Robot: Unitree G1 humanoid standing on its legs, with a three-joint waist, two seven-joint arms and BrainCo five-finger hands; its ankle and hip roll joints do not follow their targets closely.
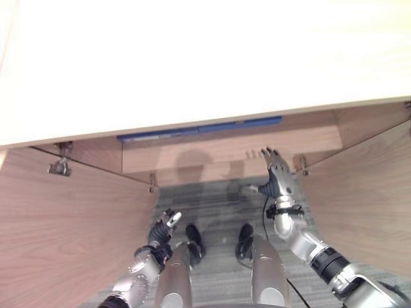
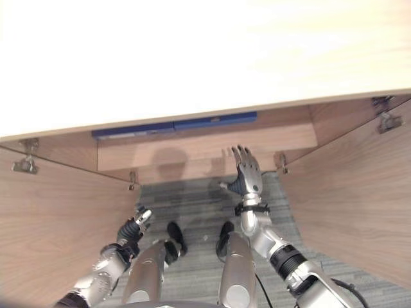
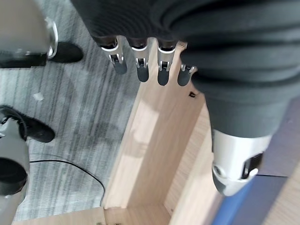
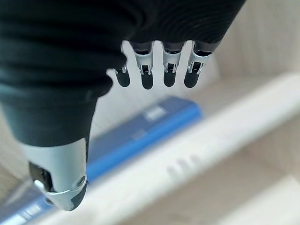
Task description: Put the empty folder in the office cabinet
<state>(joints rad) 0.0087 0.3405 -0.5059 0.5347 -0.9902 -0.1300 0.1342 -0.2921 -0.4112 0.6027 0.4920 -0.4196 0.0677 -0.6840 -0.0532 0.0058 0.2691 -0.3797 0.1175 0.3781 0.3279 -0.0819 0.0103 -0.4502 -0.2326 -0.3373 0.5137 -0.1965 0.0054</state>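
Note:
The blue folder (image 1: 199,129) lies flat on a shelf inside the open wooden cabinet (image 1: 231,153), with only its front edge showing under the cabinet's pale top (image 1: 192,58). My right hand (image 1: 280,176) is raised in front of the shelf's right part, open, fingers straight, holding nothing. The right wrist view has the folder (image 4: 140,136) just past the fingers (image 4: 166,70). My left hand (image 1: 164,226) hangs low beside the left door, open and empty. Its fingers (image 3: 140,61) are straight above the carpet in front of the cabinet.
The cabinet's left door (image 1: 64,224) and right door (image 1: 372,192) stand swung open on either side of me, with metal hinges (image 1: 59,168) on them. Grey carpet (image 1: 212,205) covers the floor between the doors.

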